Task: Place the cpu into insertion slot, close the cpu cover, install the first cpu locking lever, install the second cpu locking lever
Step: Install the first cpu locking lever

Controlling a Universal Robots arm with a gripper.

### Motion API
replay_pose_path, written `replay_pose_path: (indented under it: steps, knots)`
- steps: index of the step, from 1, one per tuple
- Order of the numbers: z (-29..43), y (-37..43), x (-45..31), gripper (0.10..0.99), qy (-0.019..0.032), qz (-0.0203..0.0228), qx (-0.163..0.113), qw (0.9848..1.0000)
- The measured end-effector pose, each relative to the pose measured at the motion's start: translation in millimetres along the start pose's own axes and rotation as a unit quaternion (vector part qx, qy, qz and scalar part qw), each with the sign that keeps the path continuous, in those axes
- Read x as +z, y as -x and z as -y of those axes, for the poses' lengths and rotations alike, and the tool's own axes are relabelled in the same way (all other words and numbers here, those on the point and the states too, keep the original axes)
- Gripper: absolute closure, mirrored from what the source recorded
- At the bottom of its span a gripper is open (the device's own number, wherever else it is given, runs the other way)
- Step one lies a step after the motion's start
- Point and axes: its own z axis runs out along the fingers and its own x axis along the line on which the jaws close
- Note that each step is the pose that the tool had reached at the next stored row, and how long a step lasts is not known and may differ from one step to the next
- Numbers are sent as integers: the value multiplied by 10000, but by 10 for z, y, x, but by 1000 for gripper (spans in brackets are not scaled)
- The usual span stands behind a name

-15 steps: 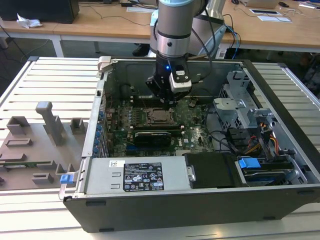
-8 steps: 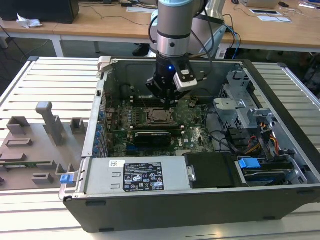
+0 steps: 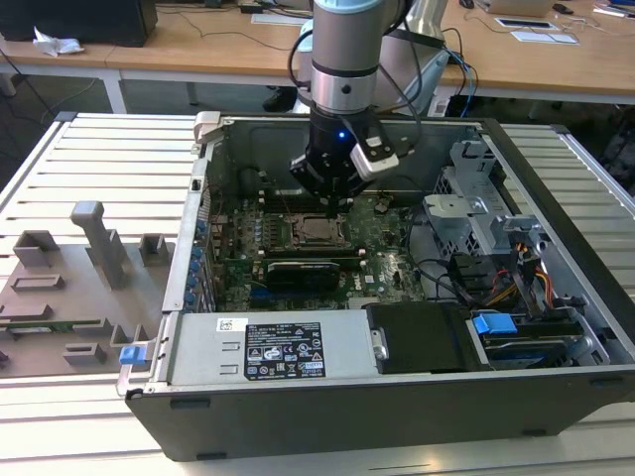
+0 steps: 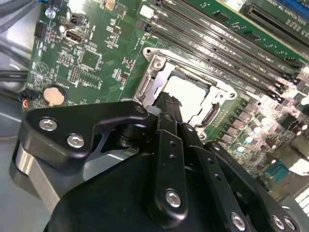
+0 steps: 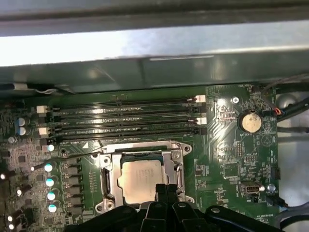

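Cpu point(image 5: 140, 179) seated in the insertion slot point(image 5: 118, 180), directly under the tips of the jaws. Cpu cover point(image 5: 107, 180) looks folded down flat, framing the chip. Jaws pressed together, pinching nothing, tips over the chip's near edge. 1 thin lever wire point(image 5: 67, 156) juts out well to one side of the jaws, apparently unlatched; the 2nd I cannot make out. Judged step: locking levers. The wire is slim and sits low over the circuit board point(image 5: 222, 145), so it calls for a precise, shallow push.

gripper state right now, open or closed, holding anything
Gripper: closed, fingers together with nothing held between them, tips by the edge of the cpu cover, which lies over the cpu.
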Motion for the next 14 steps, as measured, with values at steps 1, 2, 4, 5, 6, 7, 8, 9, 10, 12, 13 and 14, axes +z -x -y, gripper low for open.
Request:
replay_pose_path:
  steps: [1,2,4,5,6,7,8,9,10,12,13,14]
  knots:
    - [0,0,0,980,1,2,-54,10000]
    - [0,0,0,980,5,7,-178,9998]
    - [0,0,0,980,10,13,-331,9995]
    - [0,0,0,980,11,15,-373,9993]
    - [0,0,0,980,13,17,-433,9991]
    - [0,0,0,980,15,19,-474,9989]
    - [0,0,0,980,16,21,-523,9986]
    - [0,0,0,980,18,23,-565,9984]
    - [0,0,0,980,20,26,-648,9979]
    - [0,0,0,980,24,30,-765,9971]
    - [0,0,0,980,27,34,-858,9963]
    - [0,0,0,980,28,35,-885,9961]
